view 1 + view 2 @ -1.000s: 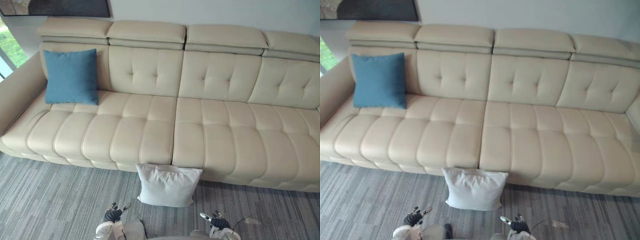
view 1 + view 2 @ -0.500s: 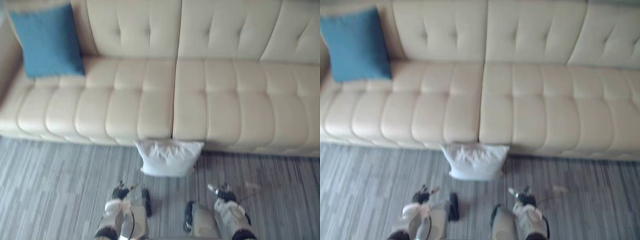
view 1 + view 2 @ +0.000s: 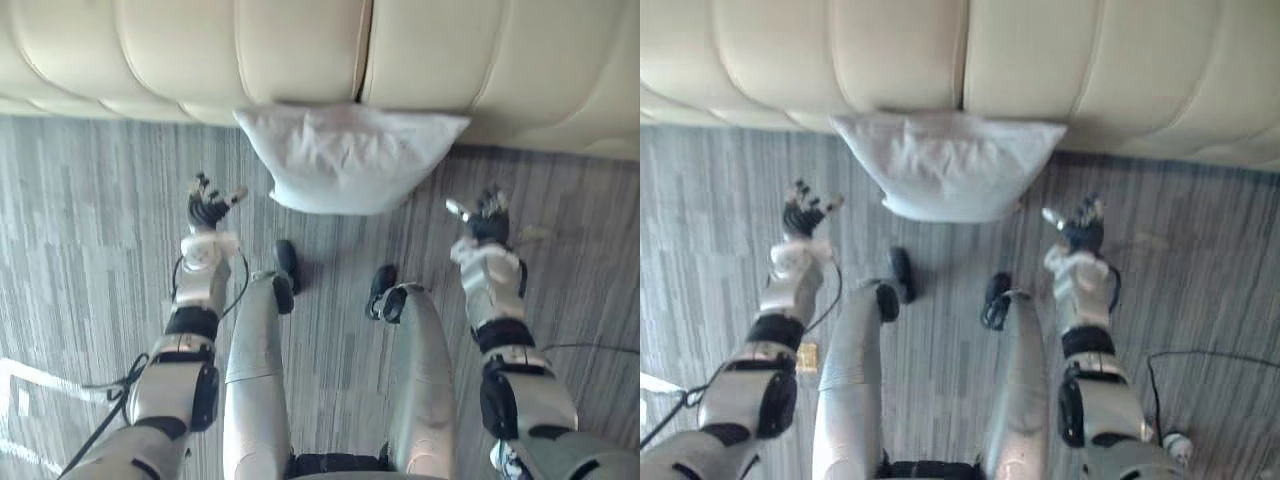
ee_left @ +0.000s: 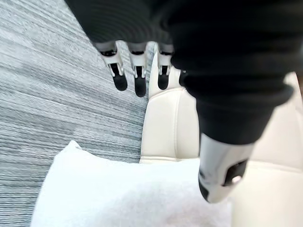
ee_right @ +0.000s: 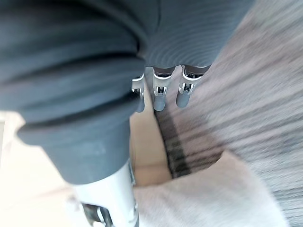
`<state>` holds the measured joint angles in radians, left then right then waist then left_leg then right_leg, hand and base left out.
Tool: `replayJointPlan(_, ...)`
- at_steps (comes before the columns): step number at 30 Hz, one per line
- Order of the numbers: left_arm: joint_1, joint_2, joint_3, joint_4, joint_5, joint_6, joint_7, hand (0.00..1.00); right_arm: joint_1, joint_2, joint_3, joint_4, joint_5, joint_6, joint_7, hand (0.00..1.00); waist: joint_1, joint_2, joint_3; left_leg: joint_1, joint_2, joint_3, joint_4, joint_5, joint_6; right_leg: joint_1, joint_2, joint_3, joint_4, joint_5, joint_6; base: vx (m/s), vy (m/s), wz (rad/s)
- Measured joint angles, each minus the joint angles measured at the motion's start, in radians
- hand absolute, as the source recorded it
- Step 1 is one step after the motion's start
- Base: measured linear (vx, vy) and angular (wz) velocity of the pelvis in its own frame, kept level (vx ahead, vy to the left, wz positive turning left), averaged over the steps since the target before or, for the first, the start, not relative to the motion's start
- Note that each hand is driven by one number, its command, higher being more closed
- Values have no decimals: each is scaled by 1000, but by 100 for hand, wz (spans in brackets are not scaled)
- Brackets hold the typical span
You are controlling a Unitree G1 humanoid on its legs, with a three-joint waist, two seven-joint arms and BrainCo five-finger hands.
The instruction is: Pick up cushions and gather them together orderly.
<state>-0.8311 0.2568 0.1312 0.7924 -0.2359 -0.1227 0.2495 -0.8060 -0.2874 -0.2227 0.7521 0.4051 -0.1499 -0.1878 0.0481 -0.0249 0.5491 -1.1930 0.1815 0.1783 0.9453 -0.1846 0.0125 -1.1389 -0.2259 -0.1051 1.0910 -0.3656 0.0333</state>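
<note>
While both hands are empty, nothing is secured, so all the risk sits in the approach. Near end: the left hand and the right hand hover over the carpet, fingers straight with the thumb set apart, holding nothing. The white cushion sits ahead of both hands and between them, inboard of each and touching neither. It leans on the front of the sofa, just beyond the fingertips.

Failure modes as I judge them:
- hands close in unevenly → one palm lands first, and the soft cushion pivots or slides along the sofa front instead of being clamped
- squeeze too near the corners → filling gives way, fingers catch only loose cover, cushion sags and drops on the lift
- reach too far forward → fingertips jam into the sofa front or shove the cushion tighter against it
- reach too low → dark tips drag on the carpet

Can't quite tell whether the cushion's bottom edge rests on the carpet or is wedged at the sofa base; if wedged, a straight lift could snag
</note>
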Motion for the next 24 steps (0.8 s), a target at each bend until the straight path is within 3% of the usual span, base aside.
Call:
replayJointPlan(9,-236,-15,-79,0,18,0,54,0,-289,18,71,18,10,-6,-34,0,-8,1,16,-146,-10,-19,21,29,-2,-148,-10,2,53,-1,0,-56,-28,8)
replayJointPlan(10,-264,-25,-85,-2,18,0,61,0,-310,25,69,28,29,-7,-44,100,-13,1,16,-158,-16,-27,18,33,-7,-158,-10,0,53,0,-2,-54,-4,5)
replayJointPlan(11,-277,-30,-89,-3,18,0,69,100,-320,29,68,30,32,-8,-52,100,-15,1,16,-164,-16,-28,18,35,-7,-163,-10,-1,53,0,-3,-47,2,5)
replayJointPlan(15,-336,-44,-108,-3,18,0,121,100,-374,46,66,64,39,-17,-89,100,-29,1,24,-191,-16,-28,19,43,-7,-190,-9,1,57,3,-7,-31,7,1)
replayJointPlan(24,-344,-29,-124,-39,17,2,169,100,-373,46,69,91,129,-26,-110,100,-37,1,24,-195,-16,-29,18,45,-9,-193,-4,5,55,3,-7,-17,9,0)
